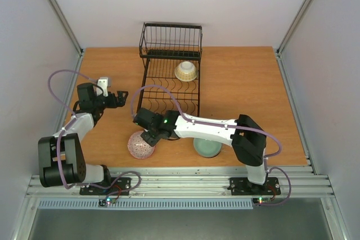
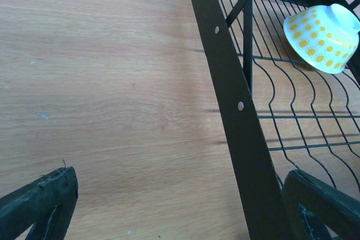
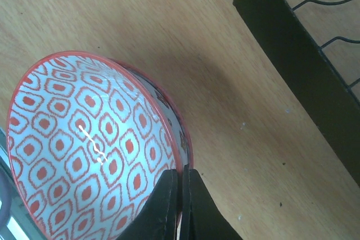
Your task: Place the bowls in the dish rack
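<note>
While one yellow-dotted bowl [image 1: 186,71] sits tipped among the wires of the dish rack [image 1: 145,85], toward its 1 o'clock corner, three more bowls lie outside it on the table [image 1: 247,82]. Red-and-white patterned bowl [image 3: 95,150] at the rack's 7 o'clock, tilted over another bowl; right gripper [image 3: 181,198] pinched tight on its rim. Celadon bowl [image 1: 207,149] at 5 o'clock, half hidden under the right arm, untouched. Left gripper [image 1: 119,98] at the rack's 9 o'clock, fingers apart, empty. Judged about a quarter done of the four bowls showing.
</note>
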Robot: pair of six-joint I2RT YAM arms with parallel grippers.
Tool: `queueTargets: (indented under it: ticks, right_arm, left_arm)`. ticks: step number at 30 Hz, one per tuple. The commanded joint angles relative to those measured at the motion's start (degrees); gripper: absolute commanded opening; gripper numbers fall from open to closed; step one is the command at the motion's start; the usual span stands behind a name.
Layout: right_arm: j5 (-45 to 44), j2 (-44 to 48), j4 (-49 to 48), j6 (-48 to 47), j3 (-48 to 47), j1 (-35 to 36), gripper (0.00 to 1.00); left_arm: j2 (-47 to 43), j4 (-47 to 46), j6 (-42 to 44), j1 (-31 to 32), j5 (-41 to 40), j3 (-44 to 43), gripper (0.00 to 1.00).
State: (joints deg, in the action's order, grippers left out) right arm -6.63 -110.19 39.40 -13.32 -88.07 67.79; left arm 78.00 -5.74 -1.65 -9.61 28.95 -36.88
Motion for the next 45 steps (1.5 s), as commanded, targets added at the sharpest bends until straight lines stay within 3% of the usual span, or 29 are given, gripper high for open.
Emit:
queueTargets:
  ticks: [1,13,18,22,29,38,45]
  right_arm:
    - [-2.73,3.41,0.22,-1.0,-0.86,0.44,0.01]
    - [-2.9,5.98,0.25,-2.12,-2.52,0.42,0.01]
    - [-4.47,6.9,1.21,-2.3,-3.86,0.44,0.01]
    - [-6.33,7.11,2.77,-3.08,-5.7,0.42,0.01]
    - [-8.78,6.92,4.05,-4.31,-8.52,0.41,0.01]
    - [-12.4,7.64,4.27,-5.08,-8.69,0.41,0.01]
    - [-15.86,9.26,4.78,-6.48,-8.9,0.33,0.01]
  left_arm:
    - [-0.71,0.06,1.42,0.51,2.84,-1.62,0.99]
    - [-11.53,2.19,10.43,1.69,15.76,1.9,0.99]
    - [-17.08,16.75,19.62,1.79,22.11,-0.6,0.99]
    - [-17.94,30.78,29.33,1.77,19.89,-5.31,0.99]
    - [-21.28,41.09,33.75,1.75,22.0,-6.07,0.99]
    - [-22.95,49.22,36.33,1.71,26.88,-7.53,0.99]
    - [-22.17,49.58,39.39,1.79,27.18,-4.78,0.99]
